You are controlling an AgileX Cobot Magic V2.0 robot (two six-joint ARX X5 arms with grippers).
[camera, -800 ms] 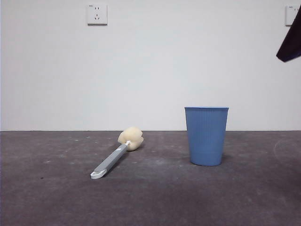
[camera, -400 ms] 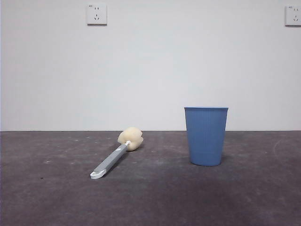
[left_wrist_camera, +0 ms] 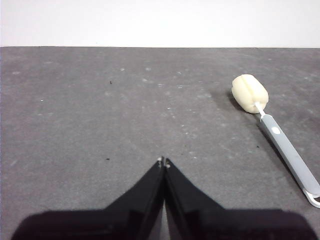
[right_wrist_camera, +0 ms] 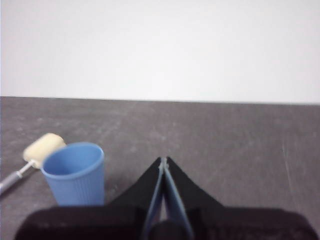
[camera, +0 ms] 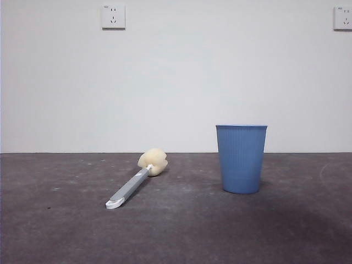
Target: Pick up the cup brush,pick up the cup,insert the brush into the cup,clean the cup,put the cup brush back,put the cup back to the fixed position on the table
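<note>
Upright, ribbed blue cup [camera: 241,159] with smooth rim

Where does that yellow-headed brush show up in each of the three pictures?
Front view: brush lies on the table, left of the cup.
Left wrist view: brush at the right edge.
Right wrist view: its head and part of the handle show, the head partly behind the cup.
Shared landmark: the sponge head.

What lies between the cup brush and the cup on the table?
Nothing: in the front view only bare table separates the cup brush from the cup; they stand apart.
</note>
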